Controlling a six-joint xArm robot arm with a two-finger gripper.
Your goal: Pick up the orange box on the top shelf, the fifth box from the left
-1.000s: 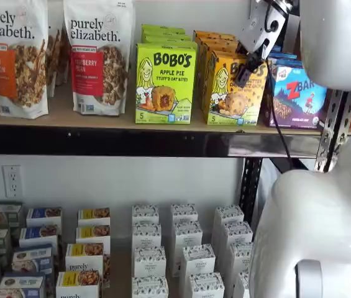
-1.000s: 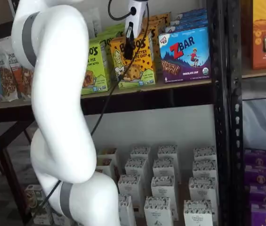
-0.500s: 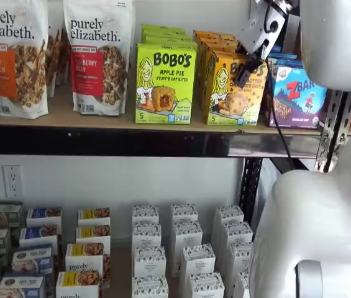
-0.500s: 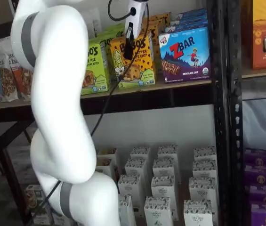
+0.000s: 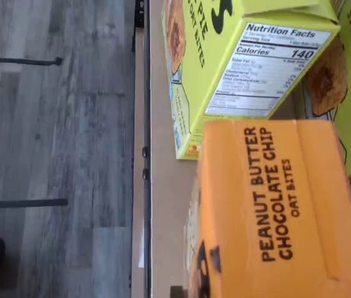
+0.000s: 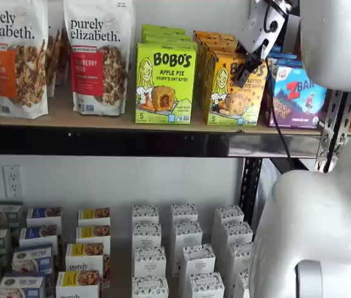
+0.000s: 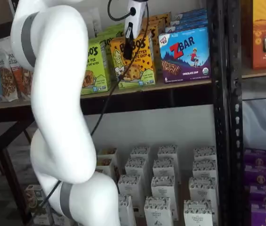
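Orange box [image 6: 234,88] is standing at the front edge of the top shelf [image 6: 132,121]; we are judging it could topple forward. Gripper [image 6: 245,69] is hanging before it, its opening unreadable.

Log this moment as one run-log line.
phase: approach | gripper: in front of orange box, grip unclear | orange box: upright on top shelf

Orange box [image 6: 234,90] stands upright on top shelf [image 6: 132,121].

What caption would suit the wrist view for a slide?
Looking down on the orange box beside a lime-green Bobo's box at the top shelf edge.
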